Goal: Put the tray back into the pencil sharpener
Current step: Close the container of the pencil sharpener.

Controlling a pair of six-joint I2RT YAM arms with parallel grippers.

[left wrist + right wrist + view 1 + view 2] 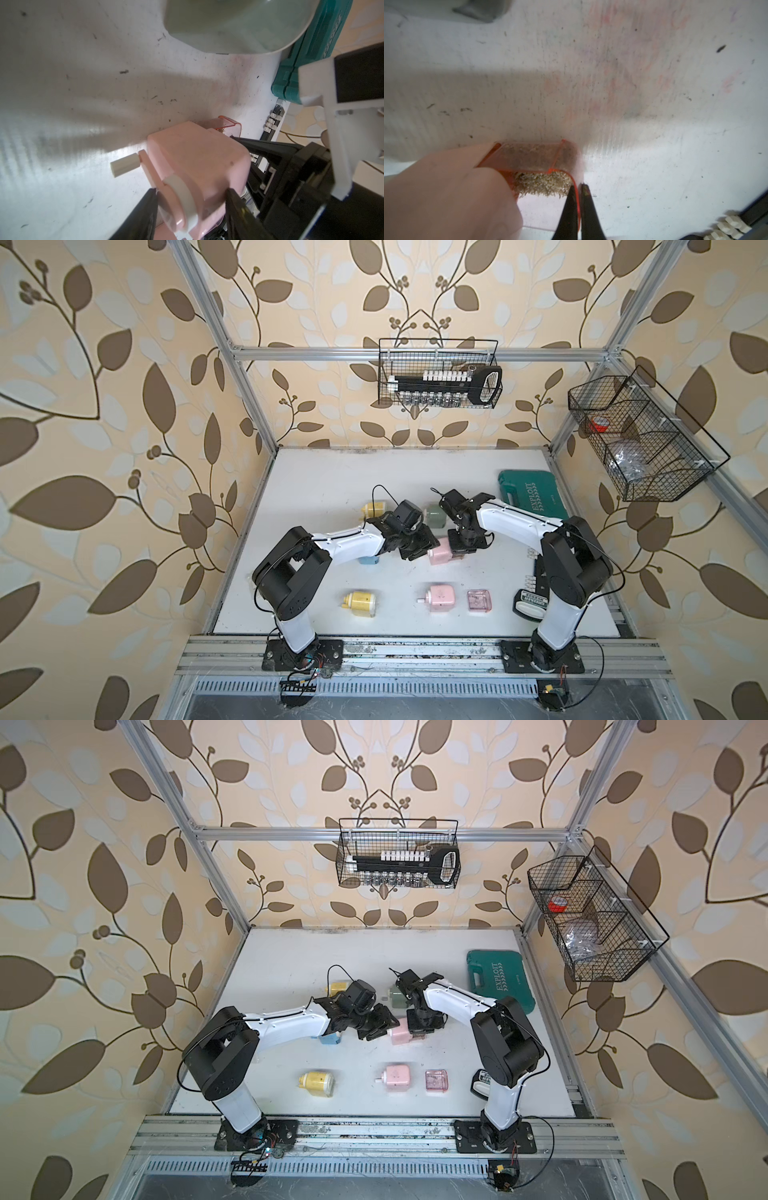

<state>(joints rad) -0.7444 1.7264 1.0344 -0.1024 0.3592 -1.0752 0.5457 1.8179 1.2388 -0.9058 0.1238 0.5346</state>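
A: Left claw, quick.

B: Left gripper (191,192) is clenched on the pink pencil sharpener (197,164), with a black finger on each side of the body. That's lower middle of the left wrist view, crank end toward the camera.

A: Right one?

B: Right gripper (578,187) is pinched tight on the tray (529,158). The thin wall of orange-tinted clear plastic sits between the two tips, lower centre of the right wrist view.

A: Where's the tray then?

B: Partly inside the sharpener. One end sticks out of the pink body and there are shavings inside. In both top views the sharpener (440,556) is at frame centre, between the two wrists.

A: Resting on the table (316,489) or lifted?

B: Can't tell.

A: Clutter?

B: Lower centre has a second pink sharpener (439,597) with a loose pink tray (480,600) just beside it. A yellow sharpener (360,603) is lower left of those. A grey-green sharpener (434,514) is just above centre, and a green case (532,497) is at the right.
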